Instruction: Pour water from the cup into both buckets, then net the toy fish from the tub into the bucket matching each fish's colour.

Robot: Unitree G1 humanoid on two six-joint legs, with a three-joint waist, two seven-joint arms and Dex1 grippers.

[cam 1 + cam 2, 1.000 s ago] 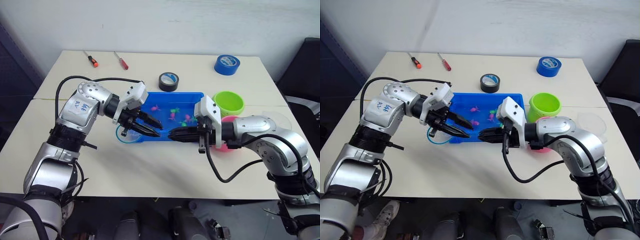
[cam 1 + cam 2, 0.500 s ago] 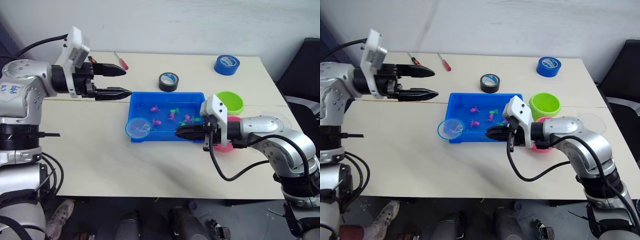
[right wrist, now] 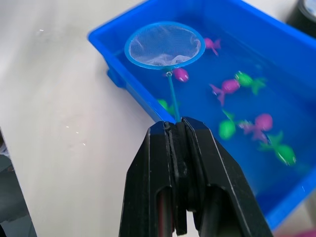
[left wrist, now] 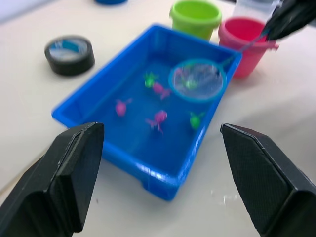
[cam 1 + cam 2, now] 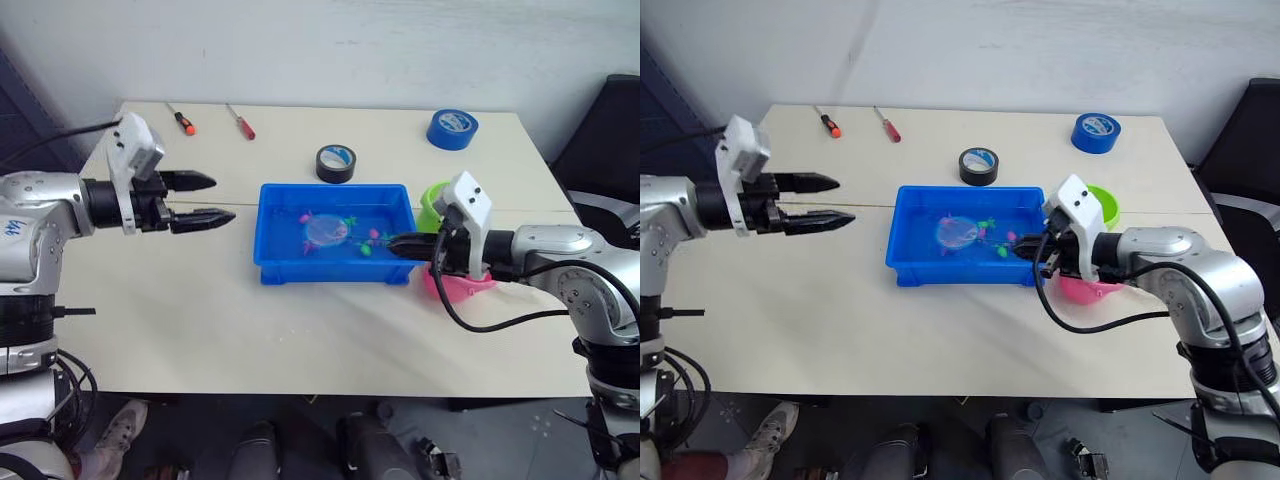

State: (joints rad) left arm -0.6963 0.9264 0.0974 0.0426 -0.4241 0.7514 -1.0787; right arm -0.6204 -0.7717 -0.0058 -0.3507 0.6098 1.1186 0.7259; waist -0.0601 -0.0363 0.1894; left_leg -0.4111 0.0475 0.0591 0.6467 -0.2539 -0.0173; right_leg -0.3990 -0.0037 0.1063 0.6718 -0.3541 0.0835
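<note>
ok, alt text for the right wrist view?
The right gripper, shut on the net handle, holds the light blue hoop over the blue tub. Pink and green toy fish lie in the tub on a pale table.

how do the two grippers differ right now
The left gripper is open and holds nothing; the right gripper is shut on the handle of the net. The left gripper hangs over bare table beside the tub; the right gripper sits at the tub's other end, with the net's hoop over the water. Both have two black fingers.
</note>
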